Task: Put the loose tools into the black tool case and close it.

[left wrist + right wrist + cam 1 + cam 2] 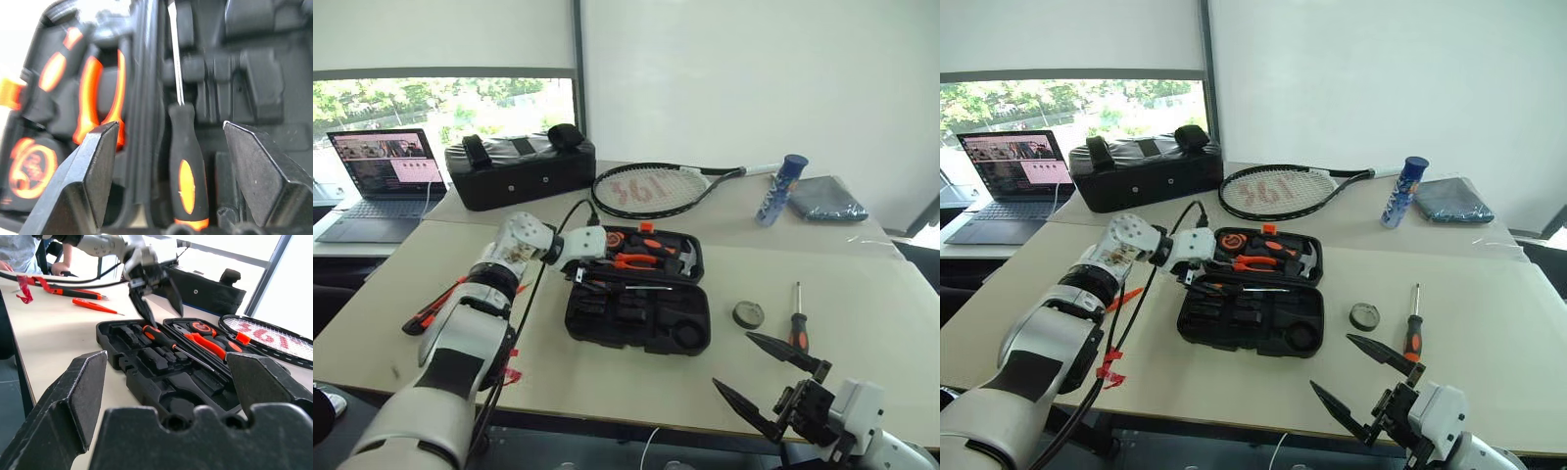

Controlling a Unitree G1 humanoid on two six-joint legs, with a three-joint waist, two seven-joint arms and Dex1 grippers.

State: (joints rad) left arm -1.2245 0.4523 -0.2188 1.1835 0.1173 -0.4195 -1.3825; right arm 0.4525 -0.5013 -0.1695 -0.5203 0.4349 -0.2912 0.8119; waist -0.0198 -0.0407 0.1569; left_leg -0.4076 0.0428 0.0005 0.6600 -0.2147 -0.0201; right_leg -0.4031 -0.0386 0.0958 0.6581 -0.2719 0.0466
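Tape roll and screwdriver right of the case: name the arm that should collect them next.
Right. The right gripper hangs open near the tape roll and screwdriver. The left gripper is open over the tool case, across it from both.

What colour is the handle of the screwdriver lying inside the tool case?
Black with orange, best in the left wrist view: screwdriver.

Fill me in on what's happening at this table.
The robot is packing loose tools into the open black tool case. Its left gripper hangs open just above a black-and-orange screwdriver that lies in the case. The right gripper waits open near the table's edge. Another screwdriver and a tape roll lie loose on the table.
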